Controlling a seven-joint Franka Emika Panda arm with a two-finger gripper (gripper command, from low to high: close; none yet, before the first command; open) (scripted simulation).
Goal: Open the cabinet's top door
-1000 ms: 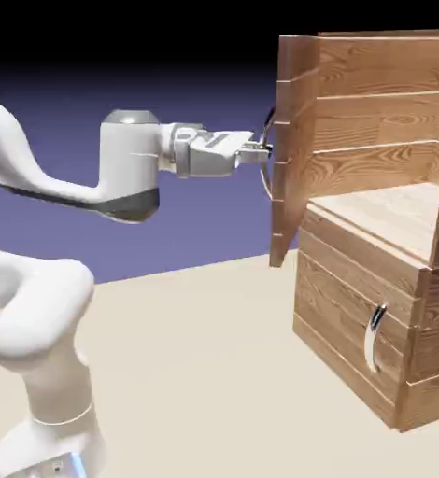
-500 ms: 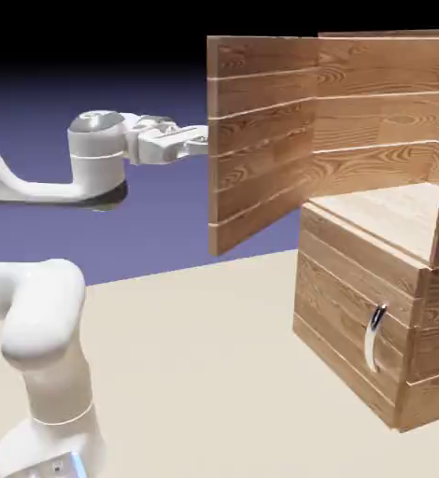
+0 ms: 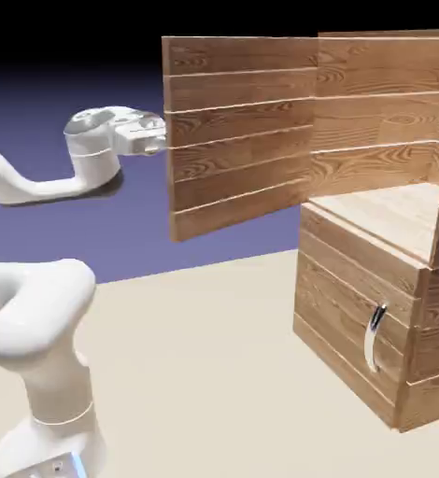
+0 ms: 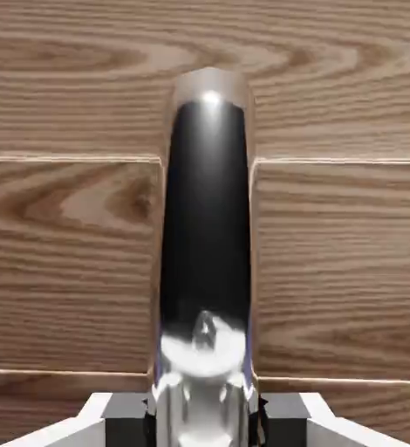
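Now we swing the top door (image 3: 237, 131) wide left, fingers (image 4: 99, 419) clamped shut on its handle (image 4: 206, 227); the opening is essentially complete.

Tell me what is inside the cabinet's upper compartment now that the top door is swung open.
The cabinet shows a bare wooden shelf and plank back wall, nothing on them. The right part is cut off by the picture's edge. The top door hides only the gripper's fingertips.

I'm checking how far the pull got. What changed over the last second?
The top door swung much wider toward the exterior view's left, its inner planks now facing the camera. The gripper drew back left with it, shut on the handle. The cabinet and lower door stayed put, the latter closed.
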